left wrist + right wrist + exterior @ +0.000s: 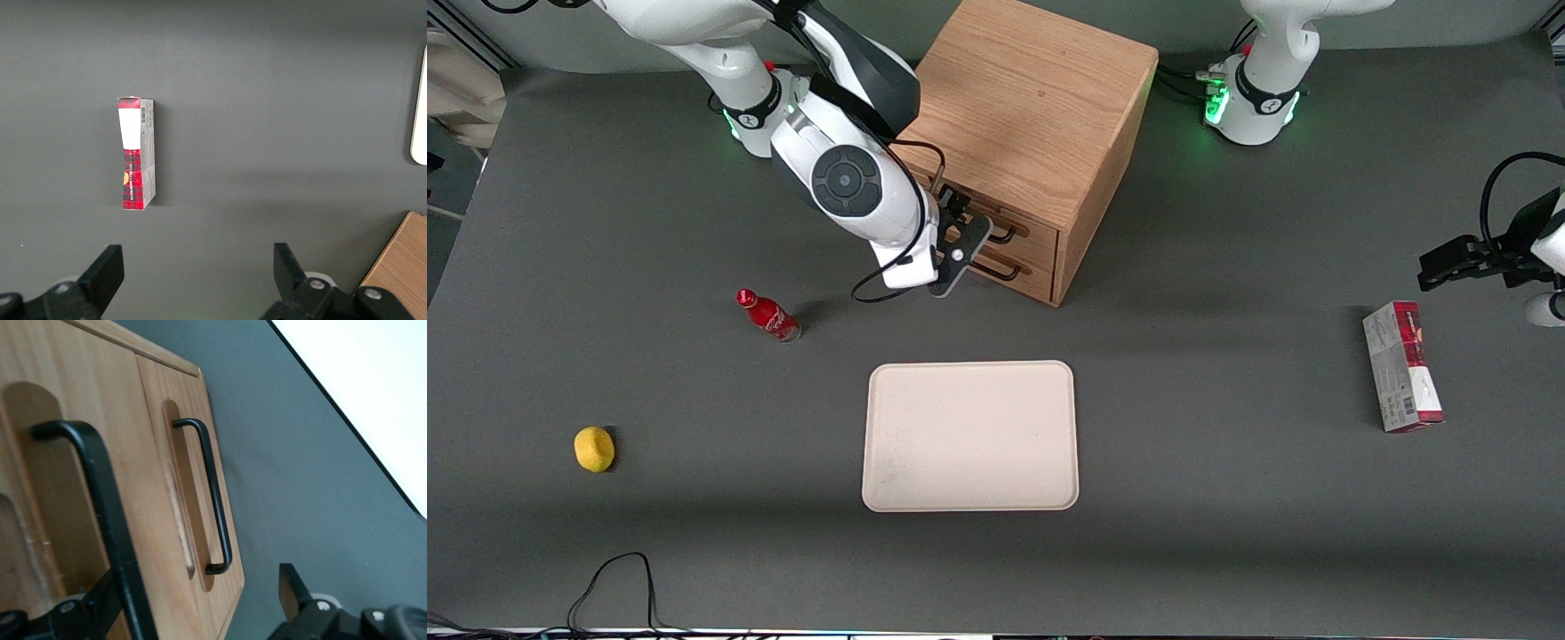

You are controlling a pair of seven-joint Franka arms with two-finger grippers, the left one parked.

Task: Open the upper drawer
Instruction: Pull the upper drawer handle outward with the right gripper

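Observation:
The cube-shaped oak cabinet (1032,98) stands at the back of the table. Its upper drawer (1039,228) looks shut, and its dark bar handle (1007,235) shows just past the wrist. The lower drawer (1037,277) sits just beneath it. My right gripper (960,245) is right in front of the drawer fronts, at the height of the handles. In the right wrist view the gripper (198,581) is open, and the upper drawer's handle (100,513) runs between the fingers, close to one finger (100,593). The lower drawer's handle (213,500) is farther off.
A cream tray (970,436) lies nearer the front camera than the cabinet. A red bottle (767,316) and a yellow lemon (594,448) lie toward the working arm's end. A red-and-white box (1402,366) lies toward the parked arm's end, also in the left wrist view (137,153).

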